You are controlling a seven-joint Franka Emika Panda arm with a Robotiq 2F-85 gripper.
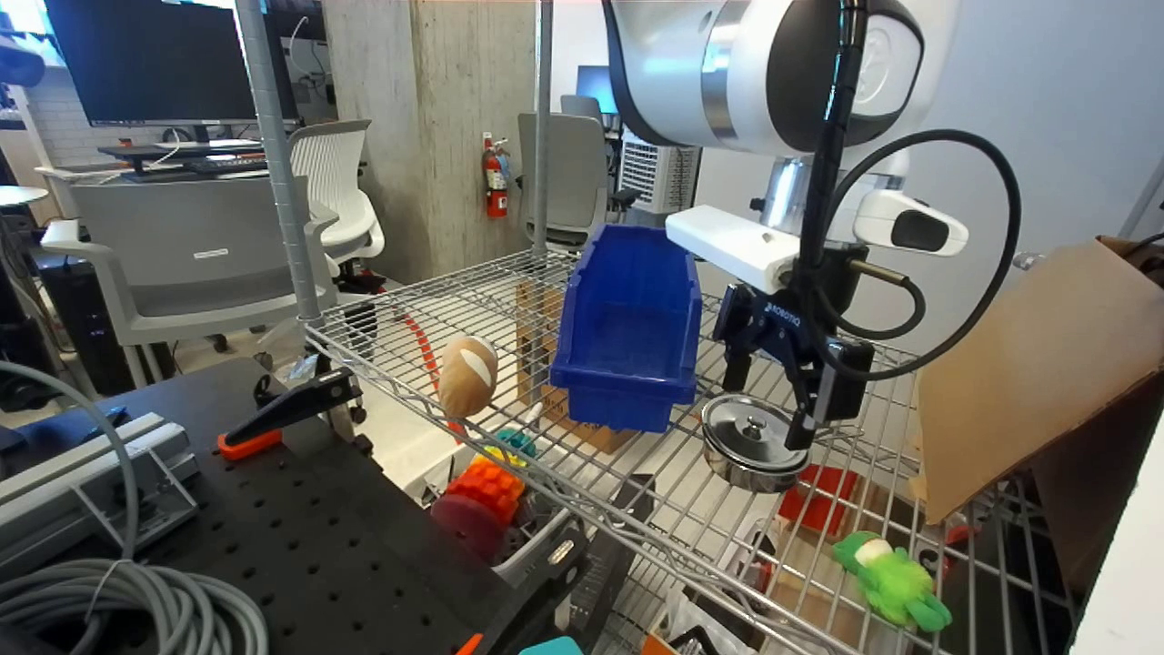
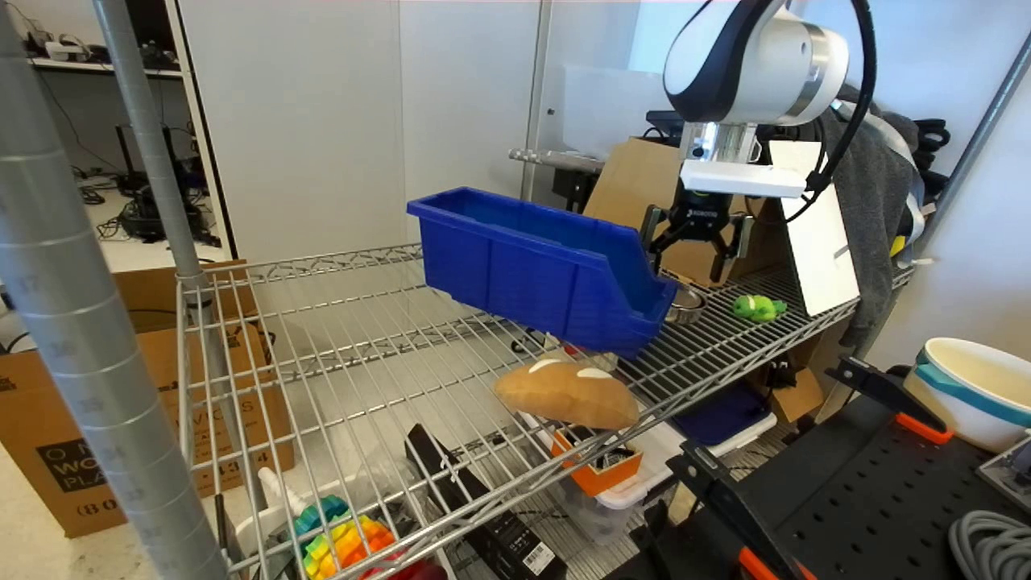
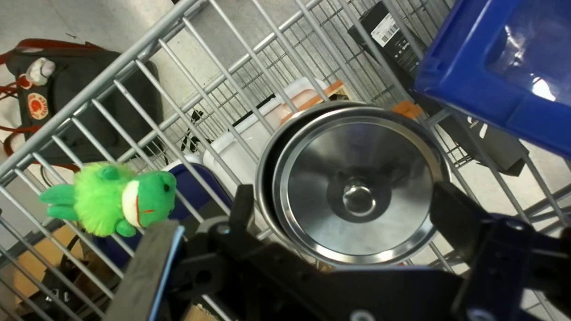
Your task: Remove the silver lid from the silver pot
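The silver lid (image 1: 727,420) lies on top of the silver pot (image 1: 741,475), which stands on a wire shelf. In the wrist view the lid (image 3: 321,165) sits off-centre, with a dark gap along the left side of the pot's rim (image 3: 260,200). The lid's round knob points up between my fingers. My gripper (image 1: 768,405) is open and empty above the lid, pointing down. In the wrist view the gripper (image 3: 343,196) has its fingertips spread about as wide as the pot. In an exterior view the pot (image 2: 686,308) is partly hidden behind the blue bin, and the gripper (image 2: 687,266) is above it.
A blue bin (image 1: 627,341) stands close beside the pot on the wire shelf (image 2: 338,387). A green plush toy (image 3: 107,200) lies on the pot's other side. A brown bread-shaped toy (image 2: 568,395) lies near the shelf edge. A cardboard box (image 1: 1046,373) stands behind the gripper.
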